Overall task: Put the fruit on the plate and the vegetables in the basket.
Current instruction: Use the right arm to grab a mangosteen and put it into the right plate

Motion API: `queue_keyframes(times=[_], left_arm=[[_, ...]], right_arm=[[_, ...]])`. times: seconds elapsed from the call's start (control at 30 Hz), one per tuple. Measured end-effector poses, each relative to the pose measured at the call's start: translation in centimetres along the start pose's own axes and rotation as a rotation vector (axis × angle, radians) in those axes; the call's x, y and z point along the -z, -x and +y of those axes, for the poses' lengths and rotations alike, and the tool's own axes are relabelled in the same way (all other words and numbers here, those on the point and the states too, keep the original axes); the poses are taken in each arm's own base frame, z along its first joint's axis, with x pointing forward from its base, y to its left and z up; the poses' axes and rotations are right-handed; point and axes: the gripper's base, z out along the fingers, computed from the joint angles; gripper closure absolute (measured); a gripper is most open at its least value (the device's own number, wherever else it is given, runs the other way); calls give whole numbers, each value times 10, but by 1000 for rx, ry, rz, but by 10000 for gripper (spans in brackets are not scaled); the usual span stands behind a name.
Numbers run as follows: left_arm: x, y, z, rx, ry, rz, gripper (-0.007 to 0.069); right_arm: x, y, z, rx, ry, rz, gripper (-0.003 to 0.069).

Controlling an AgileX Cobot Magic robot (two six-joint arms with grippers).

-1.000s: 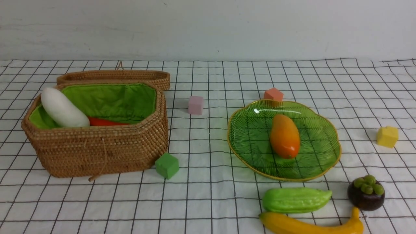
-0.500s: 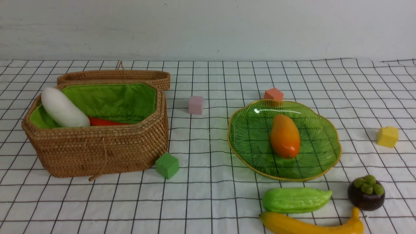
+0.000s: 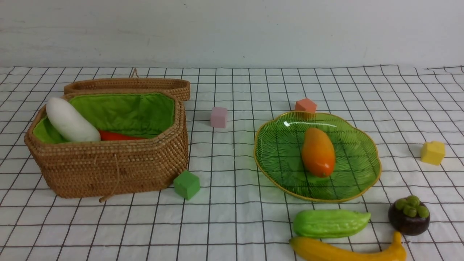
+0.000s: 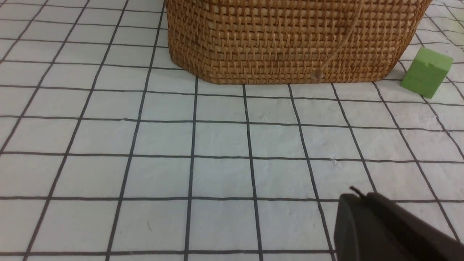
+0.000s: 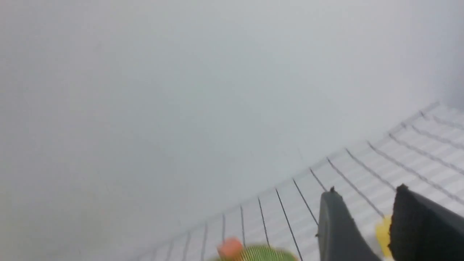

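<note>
Neither arm appeared in the front view; only the wrist cameras showed the fingers. At the left of the table [image 3: 232,224], the basket [image 3: 108,170] stood open with its lid [image 3: 127,85] behind it. The radish [image 3: 70,121] leaned on its left rim and the pepper [image 3: 119,136] lay inside beside it. The left wrist view could not see into the basket. It caught only the woven wall, the green cube [image 3: 186,185] at the basket's corner, and the left fingers [image 4: 377,224] closed on nothing, over bare cloth.

A pink cube [image 3: 218,117] sat between basket and plate [image 3: 279,152], and an orange cube [image 3: 305,105] sat just behind the plate. The mango [image 3: 318,151] lay on the plate. In front of the plate, on the table, the gourd [image 3: 330,223] lay just behind the banana [image 3: 344,252]. The mangosteen [image 3: 409,215] was beside them to the right, and a yellow cube [image 3: 432,152] stood farther back.

The right wrist view, blurred and mostly wall, showed the right fingers [image 5: 335,224] apart and empty, with the yellow cube seen through the gap.

Compared with a second earlier, everything in the front view lay where it had been.
</note>
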Motion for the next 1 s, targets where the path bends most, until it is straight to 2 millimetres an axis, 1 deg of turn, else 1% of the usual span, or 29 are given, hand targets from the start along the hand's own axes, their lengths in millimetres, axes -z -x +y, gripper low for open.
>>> queue_keyframes(times=[0.07,0.1,0.13,0.17,0.2,0.23,0.27,0.3,0.33,0.37,0.4,0.43,0.47,0.5,0.53,0.57,0.6,0.63,0.67,0.7,0.77,0.83,0.9,0.93,0.97,1.0], left_arm=[[0,0,0,0,0,0,613],[0,0,0,0,0,-1,610],[0,0,0,0,0,-1,610],[0,0,0,0,0,-1,608],[0,0,0,0,0,-1,606],[0,0,0,0,0,-1,606],[0,0,0,0,0,-1,606],[0,0,0,0,0,-1,603],[0,0,0,0,0,-1,603],[0,0,0,0,0,-1,603],[0,0,0,0,0,-1,603],[0,0,0,0,0,-1,602],[0,0,0,0,0,-1,600],[0,0,0,0,0,-1,599],[0,0,0,0,0,-1,599],[0,0,0,0,0,-1,599],[0,0,0,0,0,-1,599],[0,0,0,0,0,-1,599],[0,0,0,0,0,-1,599],[0,0,0,0,0,-1,597],[0,0,0,0,0,-1,594],[0,0,0,0,0,-1,592],[0,0,0,0,0,-1,589],[0,0,0,0,0,-1,588],[0,0,0,0,0,-1,586],[0,0,0,0,0,-1,585]], right_arm=[[-1,18,8,-36,31,-69,416],[-2,33,16,-63,54,-104,416],[-2,36,18,-68,58,-110,416],[-3,55,28,-94,84,-143,416],[-7,87,45,-100,109,-148,416],[-8,104,54,-94,119,-149,416],[-14,123,65,-72,113,-120,416],[-22,149,79,-26,99,-79,416],[-31,157,83,-2,79,-40,416],[-32,164,86,14,74,-33,416],[-52,179,94,95,18,59,416],[-58,179,94,107,5,83,416],[-76,185,96,181,-40,159,416],[-91,183,94,232,-72,221,416],[-107,176,91,274,-97,288,416],[-127,161,86,297,-121,397,416],[-130,158,86,298,-120,414,416],[-148,134,81,283,-133,575,416],[-150,131,80,279,-139,596,416],[-162,106,79,261,-143,758,412],[-174,69,76,247,-160,984,393],[-184,37,71,250,-193,1168,349],[-194,9,64,230,-244,1289,276],[-196,6,63,228,-249,1297,267],[-203,-12,57,222,-279,1351,209],[-207,-24,53,216,-301,1384,158]])
